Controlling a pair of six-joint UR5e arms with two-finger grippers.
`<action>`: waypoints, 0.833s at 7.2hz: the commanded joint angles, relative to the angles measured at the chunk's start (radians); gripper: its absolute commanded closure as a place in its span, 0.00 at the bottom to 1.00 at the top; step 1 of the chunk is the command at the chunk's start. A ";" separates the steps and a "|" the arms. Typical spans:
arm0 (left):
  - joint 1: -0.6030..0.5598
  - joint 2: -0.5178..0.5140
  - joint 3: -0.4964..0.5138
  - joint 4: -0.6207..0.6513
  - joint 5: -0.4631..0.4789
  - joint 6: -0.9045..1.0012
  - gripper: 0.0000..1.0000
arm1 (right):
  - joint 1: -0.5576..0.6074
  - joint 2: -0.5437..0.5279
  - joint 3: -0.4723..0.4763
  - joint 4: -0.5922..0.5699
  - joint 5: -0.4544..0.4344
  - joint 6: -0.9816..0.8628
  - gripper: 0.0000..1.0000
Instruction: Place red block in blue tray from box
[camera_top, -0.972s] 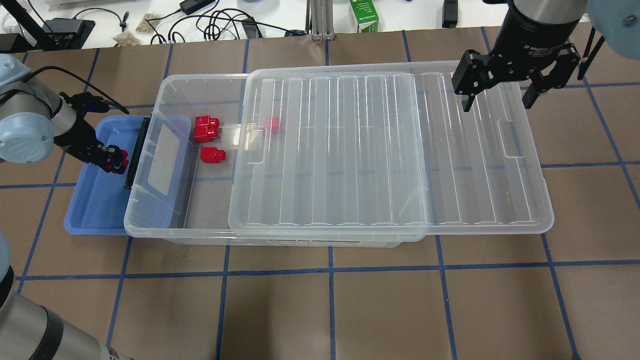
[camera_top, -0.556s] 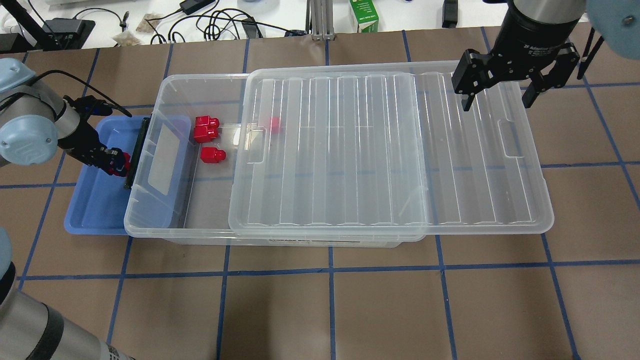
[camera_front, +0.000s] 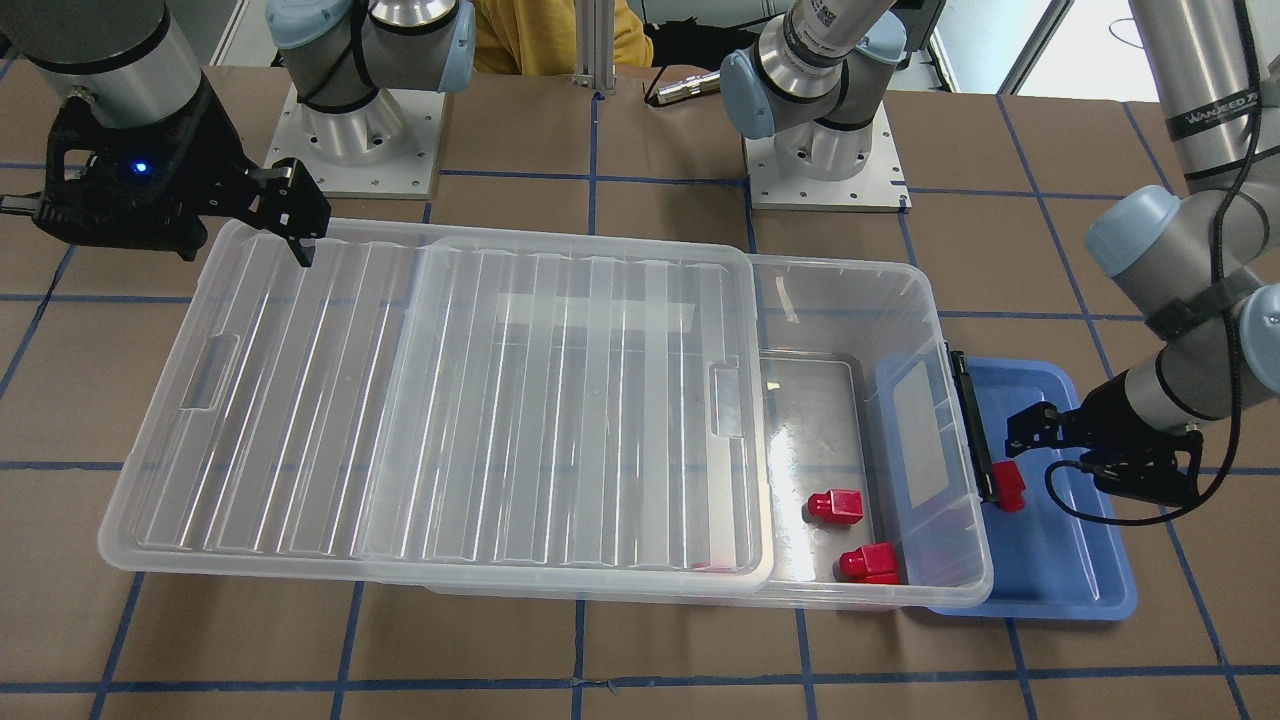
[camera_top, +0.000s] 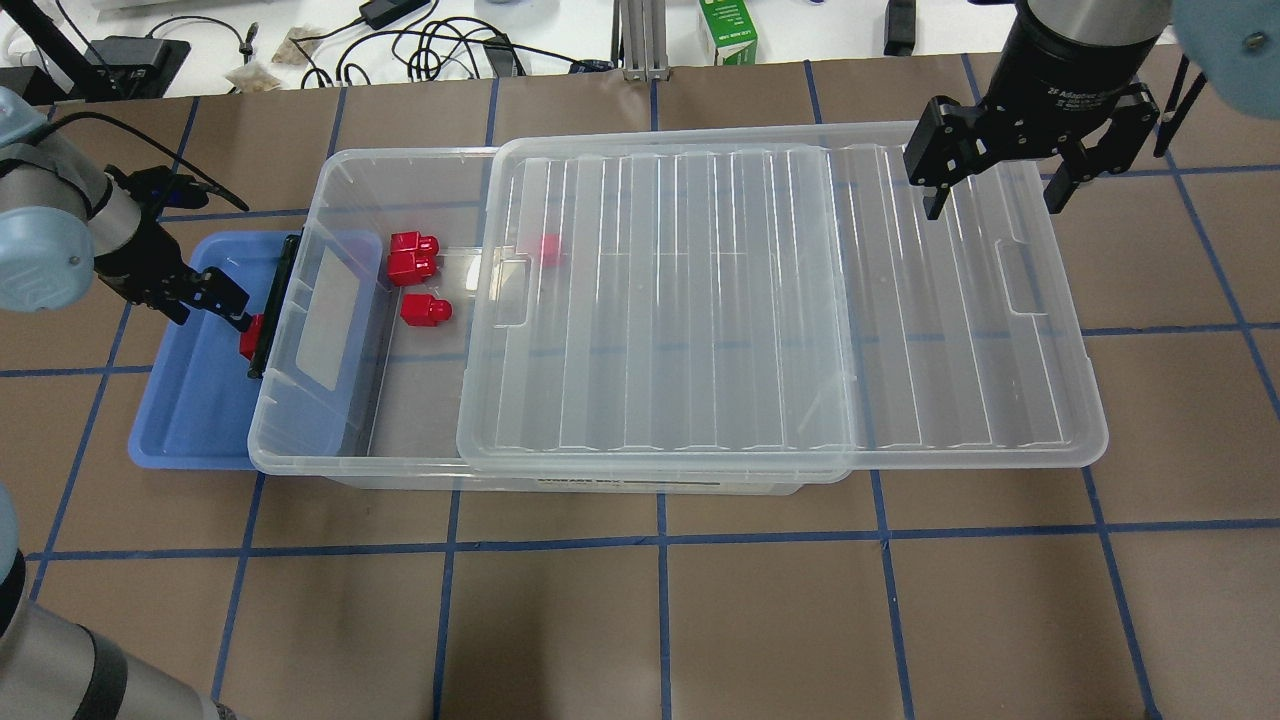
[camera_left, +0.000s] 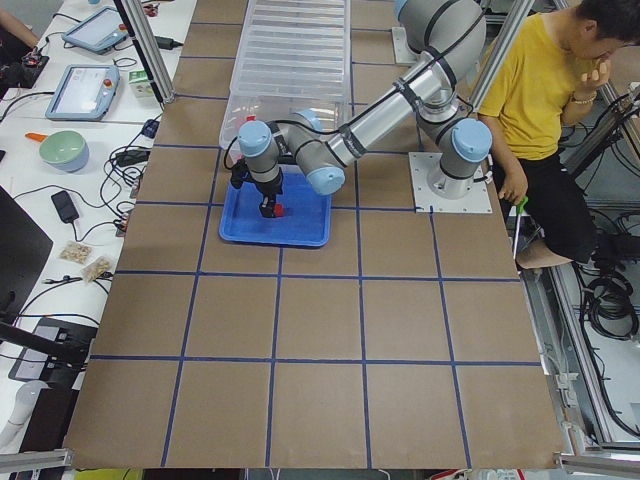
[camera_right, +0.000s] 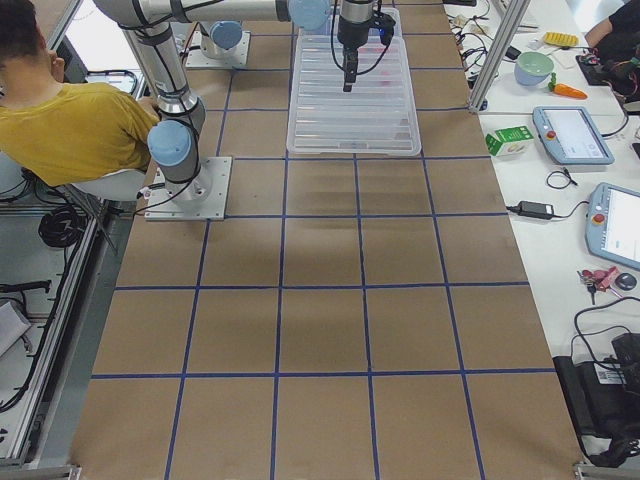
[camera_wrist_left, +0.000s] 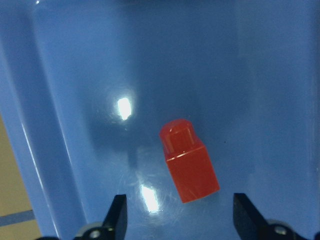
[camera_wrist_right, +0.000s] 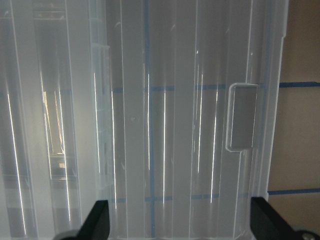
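A red block (camera_wrist_left: 190, 162) lies on its side on the floor of the blue tray (camera_top: 185, 420), close to the box's black latch (camera_top: 275, 305); it also shows in the overhead view (camera_top: 250, 338) and the front view (camera_front: 1008, 487). My left gripper (camera_top: 215, 298) is open and empty just above it, jaws to either side in the left wrist view (camera_wrist_left: 180, 200). The clear box (camera_top: 400, 468) holds more red blocks (camera_top: 413, 255) in its uncovered left end. My right gripper (camera_top: 995, 195) hangs open above the slid-aside lid (camera_top: 750, 300).
The box's left end overlaps the blue tray's right side. One red block (camera_top: 549, 248) shows faintly under the lid. A single block (camera_top: 426, 311) lies apart from the pair. Cables and a green carton (camera_top: 728, 30) lie beyond the table's far edge.
My left gripper has let go of the red block, which now lies in the blue tray, and has drawn back up and to the left. The right arm has not moved.
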 joint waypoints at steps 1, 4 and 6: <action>-0.060 0.126 0.077 -0.213 -0.006 -0.096 0.00 | -0.013 0.007 -0.009 -0.012 0.012 0.002 0.00; -0.317 0.298 0.088 -0.279 0.004 -0.325 0.00 | -0.133 0.066 0.015 -0.021 -0.002 -0.019 0.00; -0.475 0.351 0.089 -0.277 0.006 -0.466 0.00 | -0.263 0.080 0.049 -0.033 0.002 -0.138 0.00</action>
